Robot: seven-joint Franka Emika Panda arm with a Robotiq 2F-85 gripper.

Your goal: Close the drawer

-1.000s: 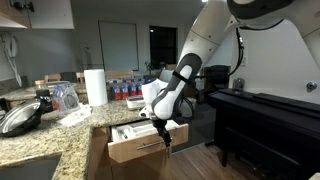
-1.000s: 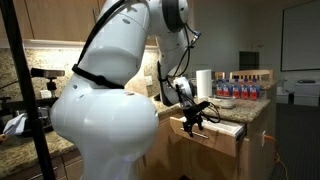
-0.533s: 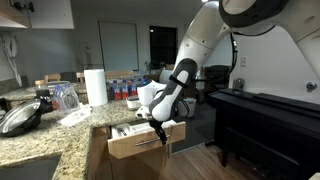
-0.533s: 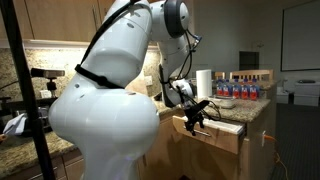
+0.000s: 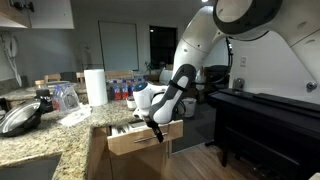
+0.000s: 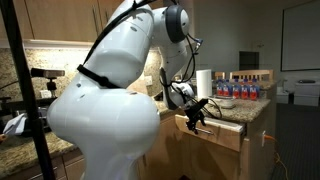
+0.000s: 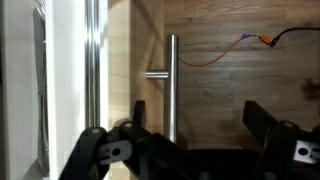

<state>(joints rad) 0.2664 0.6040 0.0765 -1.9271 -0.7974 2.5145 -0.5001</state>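
arm: glossy white jointed robot arm (image 5: 197,45) (image 6: 105,100) arching over from high up, forearm sloping down | wrist: bent low, pale grey | pincer: black two-fingered pincer (image 5: 155,128) (image 6: 193,118) (image 7: 196,112) with jaws spread wide, black fingers (image 7: 138,112) well apart

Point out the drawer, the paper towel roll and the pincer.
drawer (image 5: 128,147): exterior view, wooden front face.
paper towel roll (image 5: 96,88): exterior view, roll's side.
pincer (image 5: 157,134): exterior view, between its open fingertips.
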